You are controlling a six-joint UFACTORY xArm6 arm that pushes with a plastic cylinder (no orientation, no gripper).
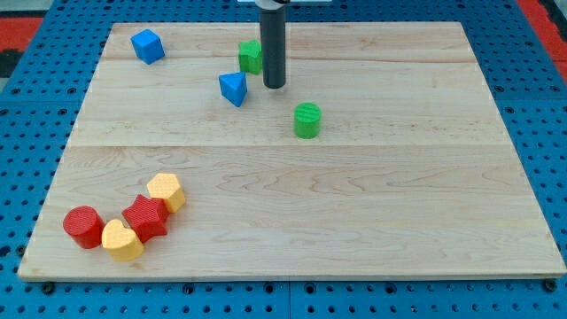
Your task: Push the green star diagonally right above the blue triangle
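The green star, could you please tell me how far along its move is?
Done: the green star already sits above and slightly right of the blue triangle. In hand: my tip rests just right of the triangle, below the star's right side. Left: perhaps a small further nudge toward the view's right; the green cylinder lies apart.

Bright, even, diffuse lighting across the whole wooden board point(354, 204), no hot spots or glare on the grain. Soft, short shadows only: a faint one hugging the base of the green cylinder point(307, 120), another under the red and yellow cluster near the bottom-left corner. Slight dark smudge at my tip point(274, 86). Sharp focus from edge to edge; mild softness at the top edge. Board edges straight, with only perspective narrowing toward the top.
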